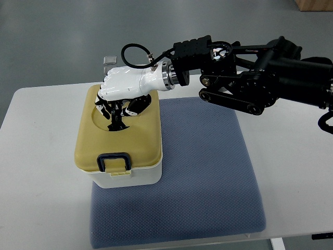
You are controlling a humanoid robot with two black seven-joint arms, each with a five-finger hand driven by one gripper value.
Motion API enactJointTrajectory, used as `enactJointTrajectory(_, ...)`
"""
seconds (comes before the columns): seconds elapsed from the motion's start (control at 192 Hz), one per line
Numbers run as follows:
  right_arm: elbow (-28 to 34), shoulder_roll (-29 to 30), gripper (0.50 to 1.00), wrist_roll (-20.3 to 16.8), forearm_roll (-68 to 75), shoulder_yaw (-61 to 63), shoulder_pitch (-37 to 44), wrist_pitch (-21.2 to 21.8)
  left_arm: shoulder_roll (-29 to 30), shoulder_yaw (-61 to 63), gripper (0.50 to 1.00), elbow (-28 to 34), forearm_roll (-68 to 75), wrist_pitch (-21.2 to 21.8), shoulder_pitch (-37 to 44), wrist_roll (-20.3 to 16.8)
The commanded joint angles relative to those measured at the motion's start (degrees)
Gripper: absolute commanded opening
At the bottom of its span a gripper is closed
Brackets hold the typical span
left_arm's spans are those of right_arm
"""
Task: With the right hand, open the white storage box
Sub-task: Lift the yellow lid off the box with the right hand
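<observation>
Nearest us, along the lower edge of the frame, lies a blue-grey mat of dimpled, woven-looking fabric, squarish with rounded corners. It rests on the smooth white bench, which spans the whole width of the frame. Our black right arm, built of jointed linkages and a looped cable, enters from the upper right. The storage box sits left of centre on the mat's left edge: a white plastic body under a pale yellow lid with rounded corners and a round recess on top. Our right hand, a glossy white shell with dark fingers, reaches down into that recess; the fingers are closed on the lid. A dark blue handle is fixed to the lid's near side.
</observation>
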Motion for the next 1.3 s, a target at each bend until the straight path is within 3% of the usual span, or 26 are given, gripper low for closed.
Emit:
enactJointTrajectory(0.0,0.02,-0.18,0.500,0.33,0.06,0.05,0.08,-0.85,0.00,0.00,1.000,0.01,0.00,0.00,0.00,0.00)
enactJointTrajectory(0.23,0.28,-0.36,0.500,1.47,0.41,1.45,0.08,-3.23,0.00,0.08,1.000,0.01,0.00,0.00,0.00,0.00)
enactJointTrajectory(0.527,0.37,-3.70,0.500,3.93,0.85,6.99,1.31,-3.14,0.00,0.00,1.000,-0.08,0.00,0.00,0.00,0.00)
enactJointTrajectory(0.725,0.46,-10.82,0.500,4.04,2.87,11.38,1.05,-2.96,0.00,0.00,1.000,0.01,0.00,0.00,0.00,0.00)
enactJointTrajectory(1.002,0.37,-25.06,0.500,4.04,9.55,12.00,0.43,-2.88,0.00,0.00,1.000,-0.08,0.00,0.00,0.08,0.00)
enactJointTrajectory(1.174,0.28,-31.21,0.500,4.04,9.38,12.00,-5.72,-3.23,0.00,0.00,1.000,0.01,0.00,0.00,0.00,0.00)
enactJointTrajectory(1.294,0.11,-32.17,0.500,4.04,8.94,12.09,-9.94,-3.84,0.00,0.00,1.000,0.01,0.00,0.00,0.00,0.00)
